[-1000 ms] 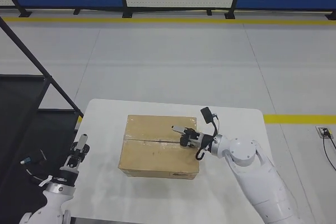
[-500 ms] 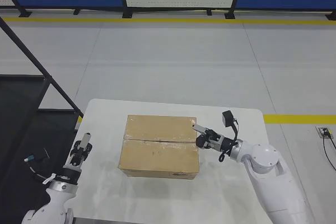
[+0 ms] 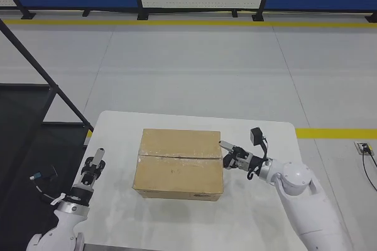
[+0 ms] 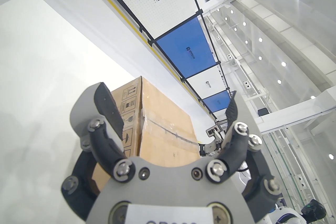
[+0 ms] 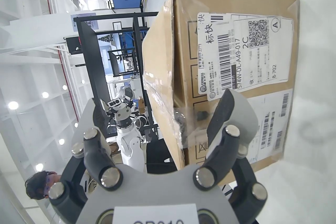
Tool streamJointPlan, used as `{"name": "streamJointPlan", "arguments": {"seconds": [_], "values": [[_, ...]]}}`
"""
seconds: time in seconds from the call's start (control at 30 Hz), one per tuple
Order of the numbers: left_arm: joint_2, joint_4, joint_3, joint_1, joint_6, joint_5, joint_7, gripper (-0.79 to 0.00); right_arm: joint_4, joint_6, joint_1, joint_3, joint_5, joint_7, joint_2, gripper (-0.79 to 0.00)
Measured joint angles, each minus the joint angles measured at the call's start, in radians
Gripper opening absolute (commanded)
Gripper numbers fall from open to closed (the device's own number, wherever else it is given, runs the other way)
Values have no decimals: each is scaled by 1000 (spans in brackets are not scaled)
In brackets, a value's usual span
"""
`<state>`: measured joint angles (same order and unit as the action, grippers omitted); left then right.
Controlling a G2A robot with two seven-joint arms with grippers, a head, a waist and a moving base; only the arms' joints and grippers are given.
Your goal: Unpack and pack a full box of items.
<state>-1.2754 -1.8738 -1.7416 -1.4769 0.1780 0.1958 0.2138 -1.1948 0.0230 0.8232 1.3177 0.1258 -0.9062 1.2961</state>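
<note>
Right hand (image 5: 162,112): gapes wide, grips nothing; hovers at one end of a closed brown cardboard box (image 3: 179,168), right by the upper edge of that end; straddles that edge, one finger (image 5: 231,112) in front of the labelled end face, the other above the top face; touching the cardboard or not, cannot tell. Between its fingers: a torn strip of clear tape (image 5: 181,117) wrapped over the edge, at the end of the taped seam (image 3: 176,157) that runs along the shut top flaps. Just beyond the fingertip on the end face: a white printed shipping label (image 5: 244,51); beside that, nearer the hand, a smaller white barcode sticker (image 5: 273,125).

Left hand (image 3: 95,160): likewise spread wide and empty; points toward the opposite end of the box; near it yet apart, with a bare strip of the white surface (image 3: 119,135) between fingertips and cardboard.

Under both hands: that same white surface; box flat upon it, flaps shut, between the two hands.

Beyond the left hand, on the side away from the box: a black metal frame (image 3: 56,94), off the surface's edge.
</note>
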Motion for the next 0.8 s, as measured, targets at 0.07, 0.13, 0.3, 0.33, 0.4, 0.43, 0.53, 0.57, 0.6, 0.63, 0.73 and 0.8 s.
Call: {"name": "streamJointPlan", "arguments": {"seconds": [0.07, 0.13, 0.3, 0.33, 0.4, 0.43, 0.53, 0.57, 0.6, 0.63, 0.73, 0.8], "values": [[1, -1, 1, -1, -1, 2, -1, 0, 20, -4, -10, -16, 3, -3, 2, 0], [1, -1, 2, -1, -2, 3, -1, 0, 42, -6, -21, -33, 6, -2, 5, 0], [3, 1, 2, 0, -5, 4, -2, 0, 100, -13, -48, -61, 17, -2, 9, 0], [3, 2, 2, 1, -6, 4, -2, 0, 115, -14, -54, -66, 19, -3, 10, 0], [3, 4, 2, 3, -7, 2, -1, 0, 137, -12, -64, -71, 18, 0, 10, 0], [4, 5, 2, 5, -7, 1, 0, 0, 150, -10, -70, -71, 14, 9, 10, 0], [5, 9, 0, 12, -8, -5, 3, 0, 172, -25, -78, -46, 30, 50, 6, 0], [5, 10, -2, 14, -9, -8, 3, 0, 174, -36, -77, -29, 39, 69, 3, 0], [6, 10, -5, 16, -9, -12, 2, 0, 171, -52, -73, -8, 52, 87, -1, 0], [6, 10, -9, 18, -9, -17, -1, 0, 161, -84, -62, 23, 75, 99, -7, 0], [8, 17, -24, 24, -12, -33, 1, -1, 124, -190, -20, 104, 129, 105, -22, -1], [9, 23, -28, 26, -13, -37, 6, -1, 121, -205, -17, 111, 132, 105, -23, 0]]}}
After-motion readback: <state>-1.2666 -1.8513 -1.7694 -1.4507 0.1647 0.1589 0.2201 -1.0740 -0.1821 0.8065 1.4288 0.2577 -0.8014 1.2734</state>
